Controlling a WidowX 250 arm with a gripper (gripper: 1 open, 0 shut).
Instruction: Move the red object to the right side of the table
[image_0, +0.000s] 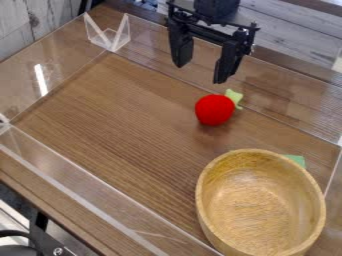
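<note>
Progress on the task is judged to be at or near its end: the red object (214, 109), a small round soft ball with a pale green leafy tip, is seen lying free on the table (120, 120), and nothing about it suggests that it is still grasped. With the wooden bowl (262, 205) taken as landmark, the ball is placed beyond the bowl and a little to its left in the camera view, apart from its rim, with bare wood grain between the two. The gripper (201, 62) is seen farther beyond the bowl again, hanging above the tabletop behind the ball and slightly to its left, pointed downward; its two dark fingers are spread wide with a clear gap between them, and nothing is held. No contact between fingers and ball is visible, and the fingertips appear to be raised above the ball's level, though the exact height cannot be read from this single view. A small green patch (295, 160) is seen on the table just beyond the bowl's far right rim; what it is cannot be told. What is left, as a judgement, is almost nothing: the open tool has only to move away, and the ball stays where it lies on the table's right side.
</note>
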